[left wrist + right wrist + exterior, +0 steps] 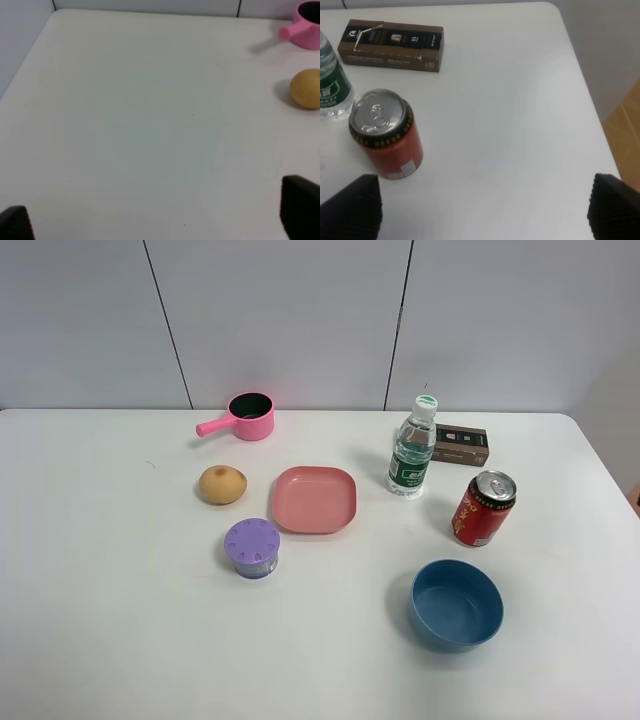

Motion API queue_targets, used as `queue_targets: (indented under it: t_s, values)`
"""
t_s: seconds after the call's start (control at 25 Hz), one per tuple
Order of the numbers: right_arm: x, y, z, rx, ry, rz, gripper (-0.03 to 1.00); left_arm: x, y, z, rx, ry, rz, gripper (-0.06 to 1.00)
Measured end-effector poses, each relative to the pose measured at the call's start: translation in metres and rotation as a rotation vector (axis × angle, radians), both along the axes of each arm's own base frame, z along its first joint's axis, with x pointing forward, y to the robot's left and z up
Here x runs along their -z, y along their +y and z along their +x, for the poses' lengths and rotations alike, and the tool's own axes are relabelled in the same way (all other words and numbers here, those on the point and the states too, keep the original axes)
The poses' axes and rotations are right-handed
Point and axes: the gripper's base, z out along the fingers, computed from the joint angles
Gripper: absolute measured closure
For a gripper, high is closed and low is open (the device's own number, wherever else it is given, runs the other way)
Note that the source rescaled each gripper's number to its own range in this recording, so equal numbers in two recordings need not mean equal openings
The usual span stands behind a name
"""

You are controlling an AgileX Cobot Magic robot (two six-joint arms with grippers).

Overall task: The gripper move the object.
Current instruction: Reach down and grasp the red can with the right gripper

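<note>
- Right gripper [482, 214], jaws spread wide and holding nothing, hangs near the red drink can [386, 135].
- Can looks rigid, smooth, thin-walled, probably weighty: clamp mid-wall, gently.

white table [120, 620], grey panelled wall [290, 310]

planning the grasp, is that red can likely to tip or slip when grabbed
The red can stands upright, so a high push may tip it. Toppled, its round wall would likely roll. Its top looks sealed, so it is probably full and weighty.
</note>
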Motion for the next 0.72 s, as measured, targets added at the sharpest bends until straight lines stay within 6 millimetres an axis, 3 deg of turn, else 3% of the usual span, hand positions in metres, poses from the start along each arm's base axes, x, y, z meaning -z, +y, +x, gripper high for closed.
queue_targets:
  t_s: [0.36,0.72]
  values:
    - [0.017,0.001,0.044,-0.043,0.067,0.011,-0.03,0.000,0.000,0.000,0.000,0.000,0.000,-0.06]
    - [0.050,-0.001,0.076,-0.069,0.192,0.005,-0.03,0.000,0.000,0.000,0.000,0.000,0.000,-0.06]
